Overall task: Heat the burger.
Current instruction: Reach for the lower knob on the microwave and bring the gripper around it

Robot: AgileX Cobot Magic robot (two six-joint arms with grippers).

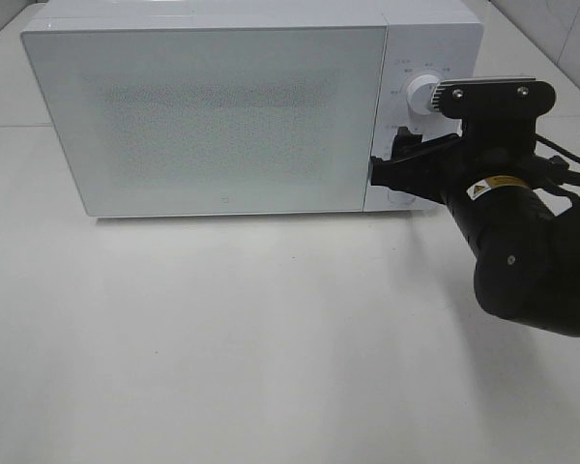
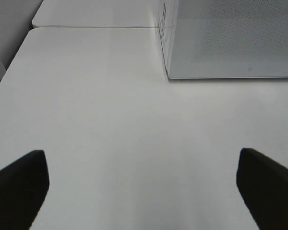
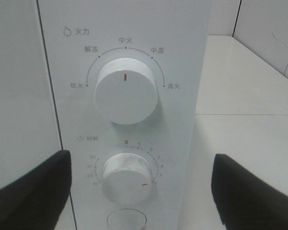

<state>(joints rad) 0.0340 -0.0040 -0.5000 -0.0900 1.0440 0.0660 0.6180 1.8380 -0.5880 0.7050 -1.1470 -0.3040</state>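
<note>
At the microwave panel (image 3: 177, 120), right gripper (image 3: 141, 184) spread before lower dial (image 3: 127, 176), left gripper (image 2: 143, 179) spread above table (image 2: 110, 105)

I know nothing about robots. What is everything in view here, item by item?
microwave: one, white, door shut, at the back of the table
upper dial: one, white with a red mark, top of the microwave's control panel
lower dial: one, white, below the upper dial
round button: one, white, under the lower dial, partly cut off
table: one, white, under the microwave
burger: none in view
right arm: one, black, reaching to the control panel
right end effector: one, black, open, in front of the lower dial
left end effector: one, black, open, over the table
</note>
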